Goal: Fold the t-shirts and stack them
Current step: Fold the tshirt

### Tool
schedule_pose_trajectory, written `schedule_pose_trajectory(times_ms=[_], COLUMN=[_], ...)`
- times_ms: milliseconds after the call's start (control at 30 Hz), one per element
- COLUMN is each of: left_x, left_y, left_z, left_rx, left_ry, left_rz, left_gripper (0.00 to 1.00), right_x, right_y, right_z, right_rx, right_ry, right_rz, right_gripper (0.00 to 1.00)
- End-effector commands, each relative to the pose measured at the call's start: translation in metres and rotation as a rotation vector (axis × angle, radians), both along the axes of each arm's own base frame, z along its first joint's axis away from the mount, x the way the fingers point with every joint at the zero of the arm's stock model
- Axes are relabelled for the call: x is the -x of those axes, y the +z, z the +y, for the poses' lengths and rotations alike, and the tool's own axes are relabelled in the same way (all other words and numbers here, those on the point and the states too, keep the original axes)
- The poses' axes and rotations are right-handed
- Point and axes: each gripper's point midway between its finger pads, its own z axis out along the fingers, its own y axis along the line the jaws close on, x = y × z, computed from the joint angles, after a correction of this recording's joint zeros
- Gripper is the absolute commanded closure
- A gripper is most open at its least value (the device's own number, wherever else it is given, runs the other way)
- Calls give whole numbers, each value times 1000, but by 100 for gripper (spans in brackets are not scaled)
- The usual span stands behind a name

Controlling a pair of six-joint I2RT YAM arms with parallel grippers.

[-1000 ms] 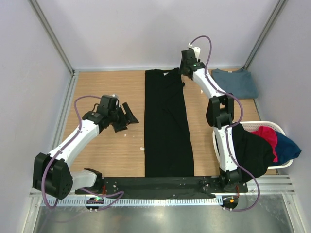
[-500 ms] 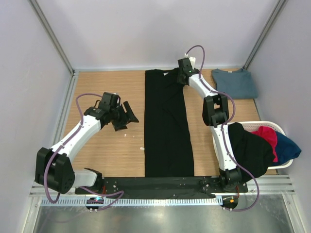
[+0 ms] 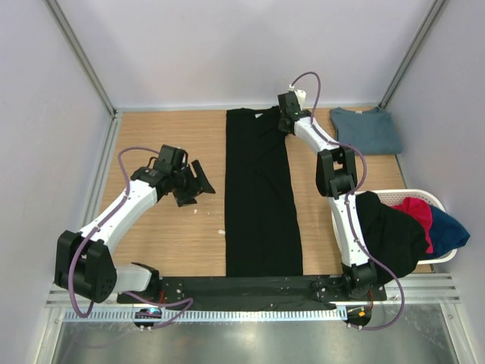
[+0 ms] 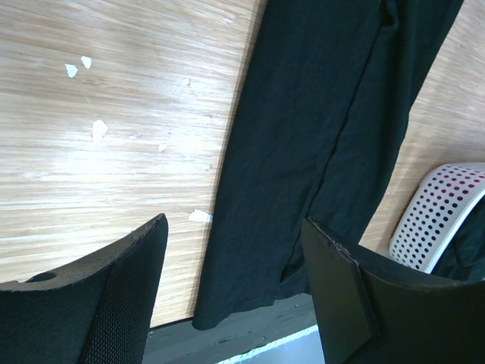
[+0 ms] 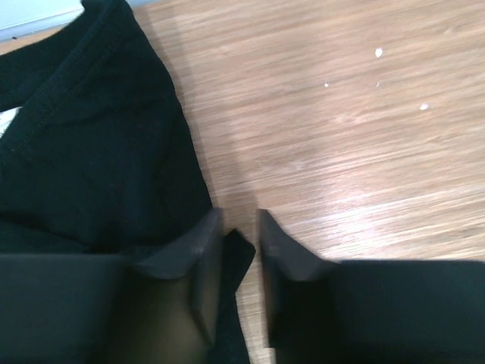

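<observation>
- Bench (image 3: pixel 167 227): light wood grain, a few small white flecks (image 4: pixel 79 67) on it left of the black shirt.
- Black shirt (image 3: pixel 261 197): folded into a long narrow strip and lying flat, running from the far edge of the bench to the near edge. A lengthwise seam or fold line shows in the left wrist view.
- Room: pale plain walls on three sides, with metal frame posts in the far corners. A black rail (image 3: pixel 250 287) sits at the shirt's near end, and a ribbed metal strip (image 3: pixel 242 334) lies nearer than that.
- Slate-blue shirt (image 3: pixel 367 129): folded flat, right of the black shirt's far end and by the far wall, apart from it.
- Basket (image 3: pixel 417 195): white and perforated, right of the black shirt's near half.
- Basket contents: another black shirt (image 3: pixel 390 235) draped over the basket rim, plus a magenta-red one (image 3: pixel 415 216) and a blue one (image 3: pixel 449 231) inside.
- Left arm (image 3: pixel 121 216): reaches over bare wood left of the black shirt. Left jaws are spread wide with nothing between them, and they are clear of the cloth.
- Right arm (image 3: pixel 333 171): stretched to the black shirt's far right corner, near the collar.
- Right jaws: low at the cloth edge with only a narrow gap, and wood shows through it. A small flap of the black shirt lies at the near end of the gap, and no clamp on it is visible.
</observation>
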Motion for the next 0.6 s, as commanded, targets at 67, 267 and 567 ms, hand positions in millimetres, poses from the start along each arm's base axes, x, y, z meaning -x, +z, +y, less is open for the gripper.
schedule_pose_trajectory(times_ms=[67,267,567], left_x=[-2,-4,-8], left_y=[15,17,7], left_z=[6,6,-4], left_rx=[-10,-7,51], left_ry=[4,7,-2], left_rz=[-41,-51,-75], left_gripper=[27,27,26], right_x=[-6,-5,-4], right_y=[6,26,124], right_z=[0,0,53], right_rx=[-34,-45,-153], right_ry=[-29,-33,115], right_rz=[-41,-62,-239], right_gripper=[81,99,99])
